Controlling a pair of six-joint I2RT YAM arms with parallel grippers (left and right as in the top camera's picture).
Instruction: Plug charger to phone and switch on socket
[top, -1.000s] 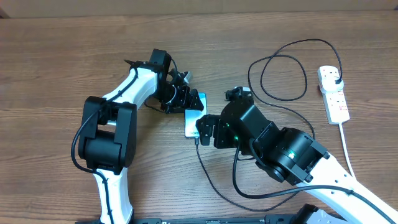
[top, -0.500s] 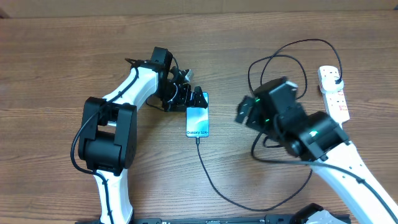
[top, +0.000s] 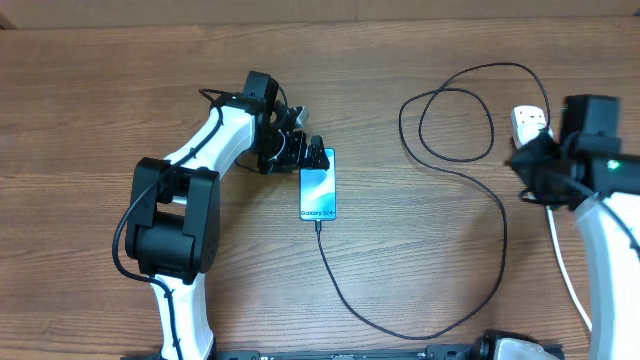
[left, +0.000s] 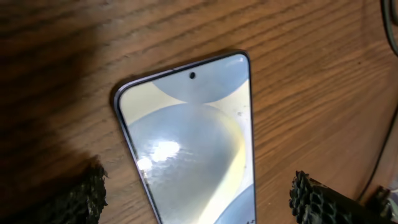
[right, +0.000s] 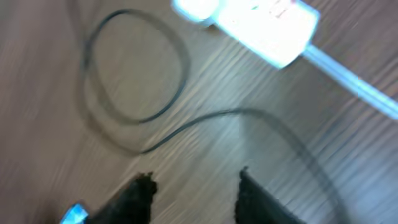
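Seen from overhead, a slim, black-edged rectangular phone (top: 318, 193) with a lit blue-teal screen lies flat and face up on a brown wood-grain surface (top: 100, 90), a little left of the frame's centre. The left gripper (top: 318, 157) hovers at the phone's upper end. In the left wrist view its two dark textured fingers (left: 78, 199) are spread wide, one on each side of the phone, with a gap between each finger and the phone's edge. A long thin black charger cable (top: 504, 235) meets the phone's lower edge. From there it runs down toward the bottom of the frame, sweeps up the right side, coils into a loop at upper centre right and reaches a white elongated power strip (top: 527, 121) at the far right. The right arm covers most of that strip from above, and a thick white cord (top: 562, 260) trails from it toward the lower right corner. The right wrist view is blurred. It shows the right gripper (right: 193, 199) with its fingers apart and nothing between them, above bare wood, the power strip at upper right and the cable loop at upper left.
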